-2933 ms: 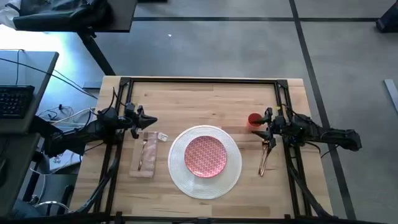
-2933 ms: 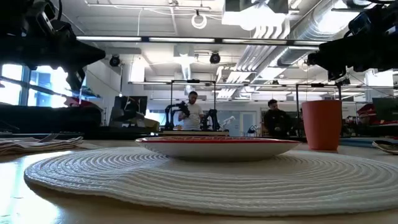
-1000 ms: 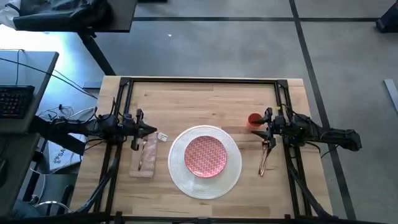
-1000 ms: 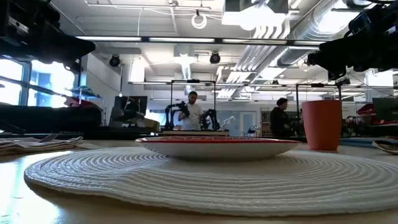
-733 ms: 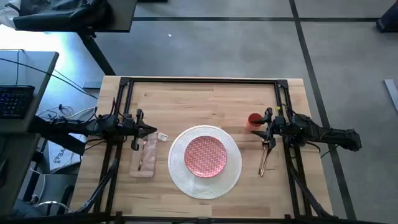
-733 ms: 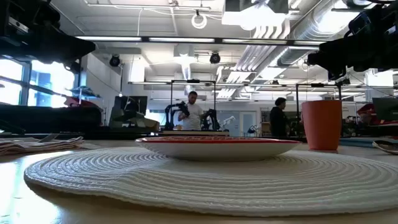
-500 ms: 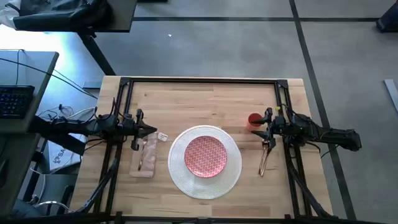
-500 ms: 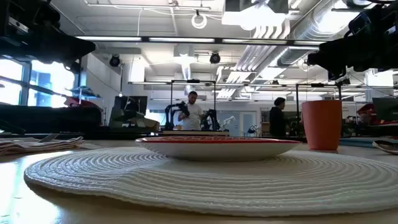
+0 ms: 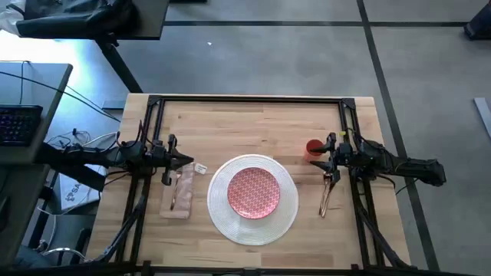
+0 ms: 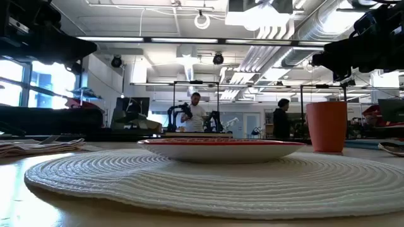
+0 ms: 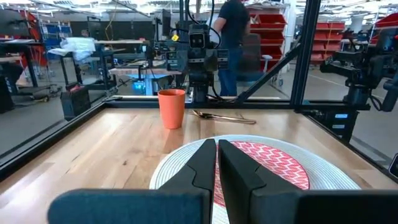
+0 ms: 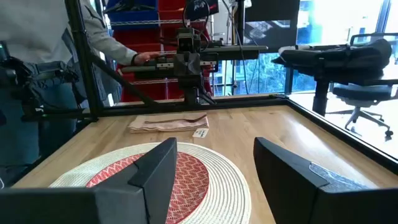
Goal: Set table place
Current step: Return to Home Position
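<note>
Since the earlier high view the left arm [image 9: 115, 157] has swung a little nearer and levelled out, and it has not shifted in the last second. The right arm [image 9: 399, 165] has not moved at all. The bench [image 9: 253, 115] carries a setting that looks finished. The placemat [image 9: 217, 213] lies mid-bench toward the near edge, with the plate [image 9: 254, 192] centred on it. The napkin [image 9: 186, 205] lies flat just left of the placemat with one copper utensil [image 9: 174, 192] on it. More cutlery [image 9: 327, 196] lies just right of the placemat, and the cup [image 9: 314, 148] stands upright to the right, farther back than the plate. The left jaws are closed on nothing and hover over the napkin's far end. The right jaws are spread wide and empty, above the far end of the right-hand cutlery and just beside the cup. What remains, I judge, is only the withdrawal, so the care belongs on the right side. Those spread jaws should rise first, then pull straight back to the right, away from the cup. A sweep toward the far side could tip the cup or drag the cutlery askew. The left arm should likewise lift clear before drawing back to the left, so nothing catches the napkin.
</note>
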